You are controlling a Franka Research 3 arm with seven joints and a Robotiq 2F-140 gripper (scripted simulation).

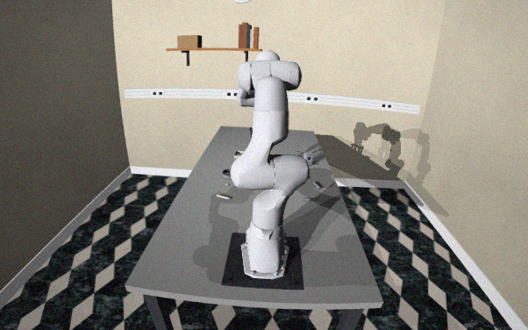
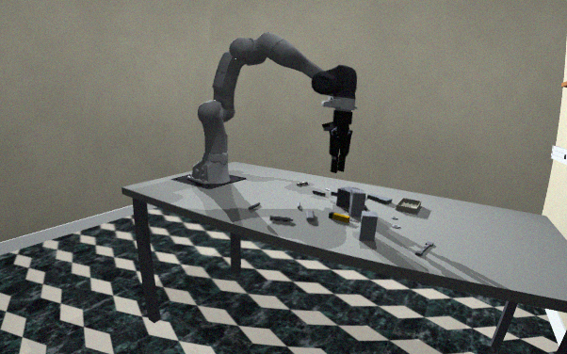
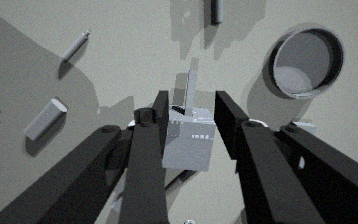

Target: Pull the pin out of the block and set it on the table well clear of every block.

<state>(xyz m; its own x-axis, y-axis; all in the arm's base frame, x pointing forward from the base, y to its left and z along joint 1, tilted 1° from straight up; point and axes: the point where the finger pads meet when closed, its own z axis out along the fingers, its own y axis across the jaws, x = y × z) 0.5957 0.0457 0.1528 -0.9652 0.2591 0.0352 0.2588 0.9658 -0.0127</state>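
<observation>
A grey block (image 3: 190,142) stands on the table straight below my gripper (image 3: 191,105). A slim grey pin (image 3: 192,90) seems to stick out from its far side; how it sits in its hole is hard to tell. In the exterior view the gripper (image 2: 337,167) points down, well above the block (image 2: 350,201). The fingers stand a little apart with nothing between them. In the top view the arm hides the gripper and the block.
A second block (image 2: 368,226) stands nearer the table's front edge. A round dish (image 3: 307,62), a small tray (image 2: 408,205), a yellow part (image 2: 339,217), a wrench (image 2: 425,248) and loose cylinders (image 3: 45,119) (image 3: 75,46) lie around the block.
</observation>
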